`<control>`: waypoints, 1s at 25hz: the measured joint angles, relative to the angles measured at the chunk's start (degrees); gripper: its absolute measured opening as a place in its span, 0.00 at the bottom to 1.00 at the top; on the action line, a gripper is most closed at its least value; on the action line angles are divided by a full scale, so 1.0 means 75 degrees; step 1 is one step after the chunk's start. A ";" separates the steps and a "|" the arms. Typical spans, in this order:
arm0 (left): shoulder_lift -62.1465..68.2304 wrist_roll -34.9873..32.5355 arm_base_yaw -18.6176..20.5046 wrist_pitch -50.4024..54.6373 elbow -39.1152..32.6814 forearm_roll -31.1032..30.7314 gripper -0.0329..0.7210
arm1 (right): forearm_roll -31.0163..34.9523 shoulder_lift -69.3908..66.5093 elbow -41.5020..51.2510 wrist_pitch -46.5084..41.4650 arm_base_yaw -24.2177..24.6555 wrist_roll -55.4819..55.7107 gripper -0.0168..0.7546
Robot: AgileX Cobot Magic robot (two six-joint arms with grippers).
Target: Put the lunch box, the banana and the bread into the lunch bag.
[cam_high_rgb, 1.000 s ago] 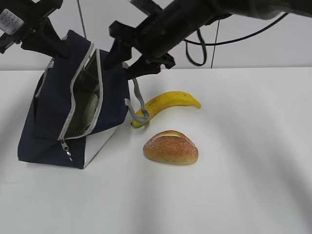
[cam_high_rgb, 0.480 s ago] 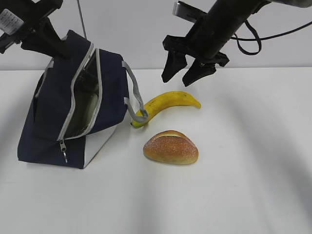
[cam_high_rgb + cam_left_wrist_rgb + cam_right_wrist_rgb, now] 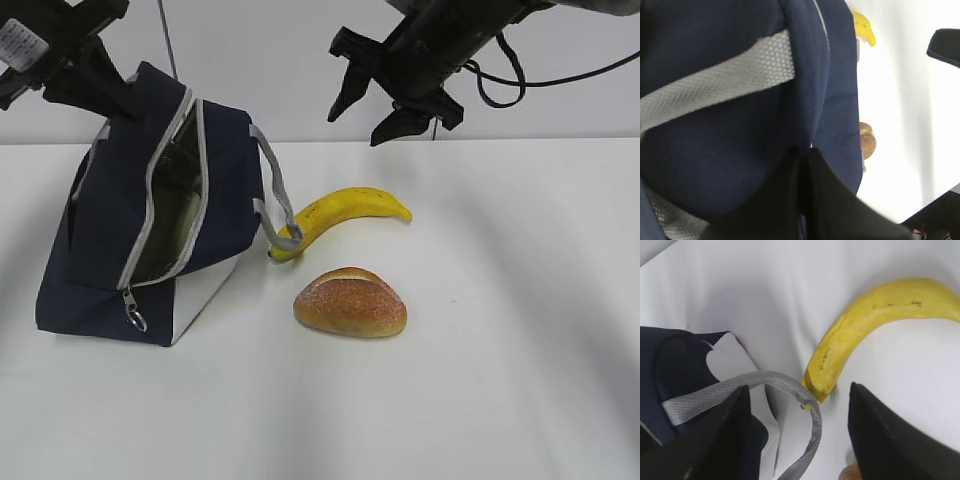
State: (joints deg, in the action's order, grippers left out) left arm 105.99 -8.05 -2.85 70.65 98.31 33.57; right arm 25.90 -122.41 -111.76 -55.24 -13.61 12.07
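On the white surface [image 3: 520,330], the navy fabric lunch bag [image 3: 110,240] is pinched by the left pincer [image 3: 805,200]; the right pincer [image 3: 372,108] is spread wide, empty, above the curved yellow banana [image 3: 345,215].

A soft navy lunch bag [image 3: 110,240] of matt woven cloth is showing a smooth white panel, a silvery, reflective lining inside its opening, and a grey handle [image 3: 740,390] of coarse webbing with a visible weave. Its zipper is carrying a small shiny metal ring pull [image 3: 135,321]. The banana [image 3: 340,215] is looking smooth and waxy, lightly speckled. The bread [image 3: 351,301] is wearing a rough, floury-dusted brown crust. All are lying on a matt white table [image 3: 520,360].
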 joint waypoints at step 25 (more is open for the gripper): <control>0.0000 0.0000 0.0000 0.0000 0.0000 -0.0006 0.04 | -0.2061 -0.1694 -0.0119 0.1306 -0.1023 0.4155 0.61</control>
State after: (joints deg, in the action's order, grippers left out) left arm 105.99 -8.05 -2.85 70.65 98.31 33.53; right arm 10.45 -135.12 -112.65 -45.44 -21.28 43.23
